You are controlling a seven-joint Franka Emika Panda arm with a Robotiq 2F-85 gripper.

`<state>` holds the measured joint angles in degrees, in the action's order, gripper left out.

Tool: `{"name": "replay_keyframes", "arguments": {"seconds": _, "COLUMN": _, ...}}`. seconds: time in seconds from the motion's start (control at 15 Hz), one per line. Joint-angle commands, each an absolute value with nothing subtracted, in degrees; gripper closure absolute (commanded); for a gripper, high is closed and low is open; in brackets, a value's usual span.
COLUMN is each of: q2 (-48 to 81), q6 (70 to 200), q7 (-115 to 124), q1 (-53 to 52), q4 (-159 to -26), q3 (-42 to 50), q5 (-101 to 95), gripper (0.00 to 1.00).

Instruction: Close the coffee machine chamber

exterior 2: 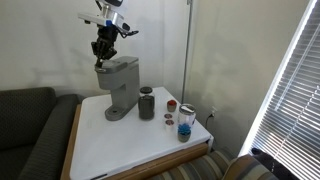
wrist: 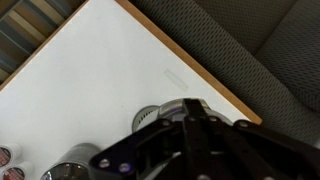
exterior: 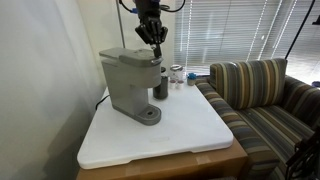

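White table (exterior: pixel 150 140) fills the space between a bare wall and a striped couch (exterior: pixel 262 88) on the right, with window blinds (exterior: pixel 225 28) beyond. At its far left stands the grey coffee machine (exterior: pixel 130 80), whose lid state is hard to make out. The gripper (exterior: pixel 153 42) touches the front edge of the machine's lid with its fingers drawn narrow, gripping nothing. Right of the machine are a dark tumbler (exterior 2: pixel 147 103) and a clear jar (exterior 2: pixel 186 122) with small red and blue things near it; its label is too small to read. The wrist view is mostly white tabletop and couch.
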<state>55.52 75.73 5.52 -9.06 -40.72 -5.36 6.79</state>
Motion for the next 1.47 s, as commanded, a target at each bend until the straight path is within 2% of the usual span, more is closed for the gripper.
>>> {"name": "replay_keyframes", "arguments": {"seconds": 0.0, "q2": 61.3, "q6": 74.7, "q7": 6.5, "q1": -8.4, "q4": -36.3, "q3": -6.0, "q5": 8.7, "gripper": 1.0}}
{"name": "replay_keyframes", "arguments": {"seconds": 1.4, "q2": 56.2, "q6": 72.1, "q7": 14.3, "q1": -9.6, "q4": -34.5, "q3": -4.5, "q5": 6.1, "gripper": 1.0}}
